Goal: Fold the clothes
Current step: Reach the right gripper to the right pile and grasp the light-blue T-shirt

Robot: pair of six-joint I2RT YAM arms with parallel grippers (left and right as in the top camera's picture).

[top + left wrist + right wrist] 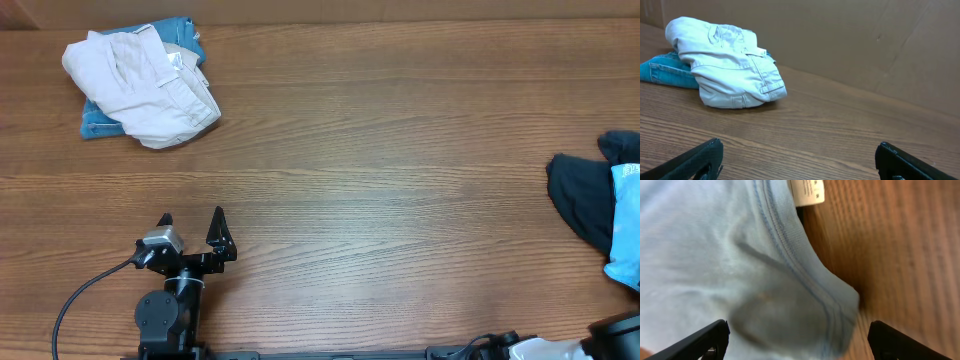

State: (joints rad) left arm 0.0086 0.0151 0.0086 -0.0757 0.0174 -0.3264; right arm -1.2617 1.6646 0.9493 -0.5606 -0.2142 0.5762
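My right claw (797,340) hangs over the T-shirt (715,255), jaws wide, one finger on each side of the ribbed collar and nothing pinched. A white label (807,191) shows at the neckline, with bare table (900,255) beside it. From overhead, the T-shirt lies at the table's far right edge, partly on a dark garment (580,195). My left claw (192,225) is raised above the table near the front left, also spread wide and holding nothing. It faces a beige garment (725,65) heaped on a denim one (665,72) at the back left corner, well apart from the T-shirt.
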